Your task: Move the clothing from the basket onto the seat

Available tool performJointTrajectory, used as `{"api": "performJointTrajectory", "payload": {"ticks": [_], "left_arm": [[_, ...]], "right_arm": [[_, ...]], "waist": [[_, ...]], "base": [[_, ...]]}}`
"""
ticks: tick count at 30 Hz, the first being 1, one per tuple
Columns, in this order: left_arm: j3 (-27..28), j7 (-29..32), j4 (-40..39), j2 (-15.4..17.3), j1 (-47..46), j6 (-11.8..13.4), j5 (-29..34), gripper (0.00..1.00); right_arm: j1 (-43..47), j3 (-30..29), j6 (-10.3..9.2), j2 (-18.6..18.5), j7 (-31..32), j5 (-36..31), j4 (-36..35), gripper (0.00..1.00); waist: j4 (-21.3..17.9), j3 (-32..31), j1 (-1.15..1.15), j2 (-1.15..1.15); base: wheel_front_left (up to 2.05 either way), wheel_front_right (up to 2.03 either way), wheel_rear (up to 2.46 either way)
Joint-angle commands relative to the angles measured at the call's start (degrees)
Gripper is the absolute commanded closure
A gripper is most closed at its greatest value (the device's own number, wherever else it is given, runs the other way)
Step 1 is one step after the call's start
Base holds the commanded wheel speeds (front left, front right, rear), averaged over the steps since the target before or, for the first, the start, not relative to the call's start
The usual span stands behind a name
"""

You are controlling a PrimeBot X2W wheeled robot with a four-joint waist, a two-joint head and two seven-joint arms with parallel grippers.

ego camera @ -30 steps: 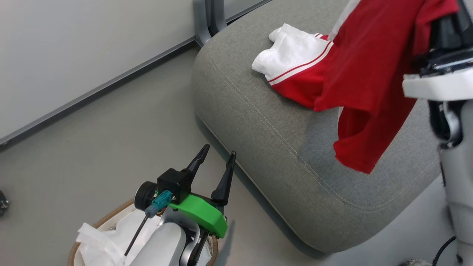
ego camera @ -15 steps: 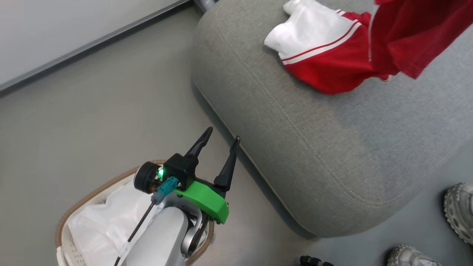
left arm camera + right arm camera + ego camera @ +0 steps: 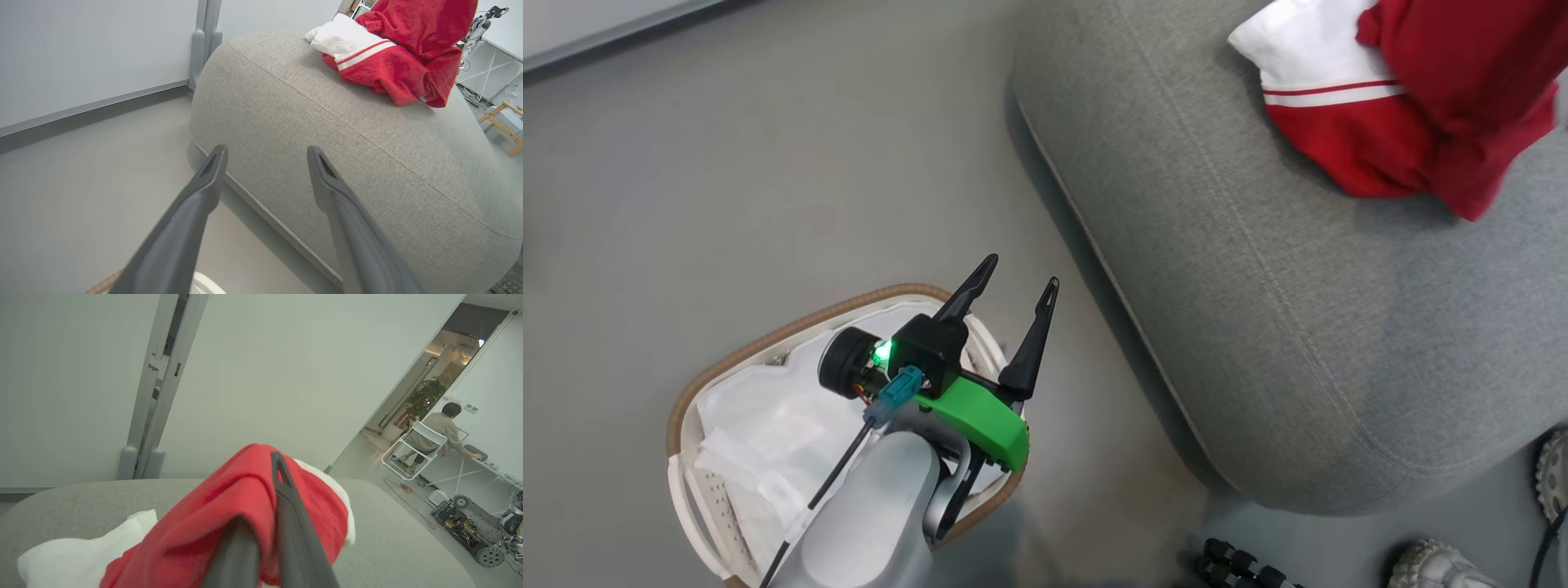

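Clothing (image 3: 1413, 122): red heap with a white panel, lying on the far part of the seat (image 3: 1258, 327). Its top fold is pinched between the nearly closed fingers of the right gripper (image 3: 261, 514). Right arm is nearer; its gripper points roughly level. Left gripper (image 3: 1021, 271) spread wide, empty, over the basket (image 3: 768, 339), well apart. No legible writing.

One basket (image 3: 768, 340) is counted, with white clothing (image 3: 760, 425) in it. One seat (image 3: 1258, 327) is seen. Two pieces of clothing (image 3: 1347, 147) on the seat can be made out, one with a white panel and one all red, though the heap is bunched and a sure count cannot be given. Two grippers are counted, the left gripper (image 3: 1021, 272) and the right gripper (image 3: 259, 488), each with two jaws. Two pale shoes (image 3: 1429, 567) are cut off by the frame edge. One person (image 3: 443, 424) and one white chair (image 3: 427, 435) are seen far off.
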Motion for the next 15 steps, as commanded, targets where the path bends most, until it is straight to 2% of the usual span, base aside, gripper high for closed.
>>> {"api": "performJointTrajectory", "payload": {"ticks": [1,7,8,9,10,11,15], "left_arm": [[-0.10,-0.02,0.16,0.55,-1.13,-0.25,0.27,0.00],[-0.39,-0.03,1.24,0.82,-0.89,-0.25,-0.22,0.00],[-0.17,-0.03,1.46,0.78,-0.48,-0.25,-0.39,0.00],[-0.03,-0.03,1.67,0.74,-0.12,-0.25,-0.58,0.00],[0.10,-0.02,1.94,0.71,0.34,-0.25,-0.72,0.00],[0.25,-0.02,2.11,0.67,0.64,-0.25,-0.89,0.00],[1.33,-0.02,2.59,0.45,2.03,-0.25,-1.25,0.00]], "right_arm": [[2.28,-0.45,-0.07,0.84,-0.01,0.24,1.34,1.00],[9.95,-1.89,-0.08,4.71,-0.01,1.60,8.29,1.00],[11.32,-2.48,-0.08,5.24,-0.01,2.06,8.72,0.91],[12.35,-2.79,-0.08,5.52,-0.01,2.17,8.81,0.65],[13.60,-3.15,-0.08,5.89,-0.01,2.25,8.81,0.47],[14.50,-3.70,-0.08,6.15,-0.01,2.58,8.48,0.02],[18.93,-5.62,-0.08,6.86,-0.01,3.42,7.00,0.00]], "waist": [[2.09,2.02,-0.01,0.00],[2.61,1.32,-0.01,0.00],[2.57,0.80,-0.01,0.00],[2.52,0.41,-0.01,0.00],[2.47,-0.20,-0.01,0.00],[2.44,-0.65,-0.01,0.00],[2.34,-3.64,-0.01,0.00]], "base": [[0.00,0.00,0.00],[0.00,0.00,0.00],[0.00,0.00,0.00],[0.00,0.00,0.00],[0.00,0.00,0.00],[0.00,0.00,0.00],[0.00,0.00,0.00]]}}
